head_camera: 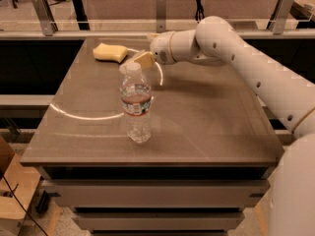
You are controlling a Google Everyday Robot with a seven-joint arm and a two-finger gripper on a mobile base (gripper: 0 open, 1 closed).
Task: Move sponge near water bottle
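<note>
The pale yellow sponge (110,52) lies flat on the brown table (206,122) near its far left corner. The clear water bottle (136,104) with a white cap and reddish label stands upright in the middle left of the table. My gripper (138,60) with tan fingers hangs over the table behind the bottle's cap, to the right of the sponge and a short gap away from it. It holds nothing that I can see.
A white arm (236,58) reaches in from the right across the table's far half. A railing with metal posts (160,4) runs behind the table. A wooden box (12,191) stands on the floor at the left.
</note>
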